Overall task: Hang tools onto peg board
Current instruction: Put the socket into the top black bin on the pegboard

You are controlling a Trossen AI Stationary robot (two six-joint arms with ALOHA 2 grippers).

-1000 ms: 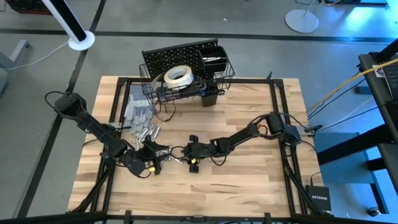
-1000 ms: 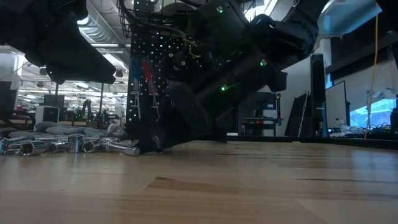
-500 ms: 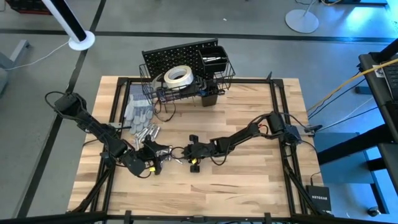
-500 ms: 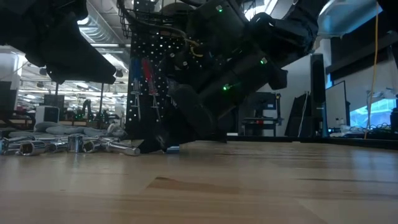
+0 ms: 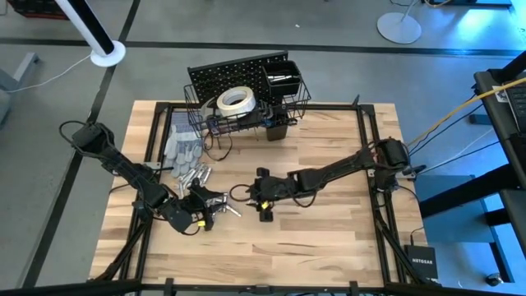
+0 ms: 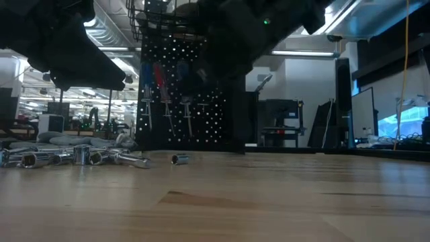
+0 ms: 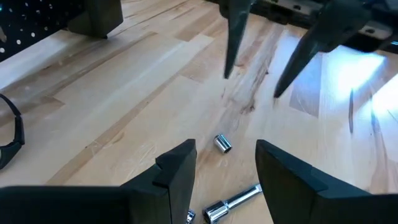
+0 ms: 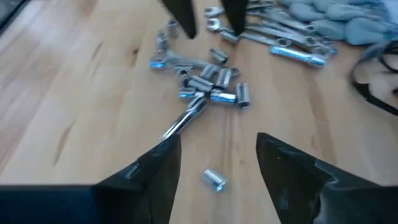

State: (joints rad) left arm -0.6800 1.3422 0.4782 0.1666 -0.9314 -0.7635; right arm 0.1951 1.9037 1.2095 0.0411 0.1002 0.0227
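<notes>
From my seat, nearest to me above the wooden surface point(image 5: 329, 238) is the left gripper point(image 5: 207, 215), held up at the front left with its jaws parted and nothing between them; through its wrist camera I see its two dark fingers point(image 7: 177, 171) spread over bare wood. Just past them lies a small silver socket point(image 7: 222, 144) on its side, alone, with a longer socket-ended tool point(image 7: 230, 202) beside the fingers. Facing it from the right, the right gripper point(image 5: 261, 200) hangs above the surface with its jaws also open and empty; its own camera shows the same loose socket below and between its fingers point(image 8: 155, 168), touching neither. Beyond that socket is a cluster of silver sockets and a ratchet handle point(image 8: 205, 84), then a row of wrenches point(image 8: 292, 46), and next to them the grey gloves point(image 5: 182, 150). In the low view the lone socket sits apart from the heap at the left. At the far edge of the surface stands the peg board point(image 5: 234, 74), upright, with screwdrivers point(image 6: 158, 84) already hanging on its face, a white tape roll point(image 5: 235, 100) lying in its wire basket point(image 5: 300, 99), and the black cup point(image 5: 279, 76) mounted beside it.
</notes>
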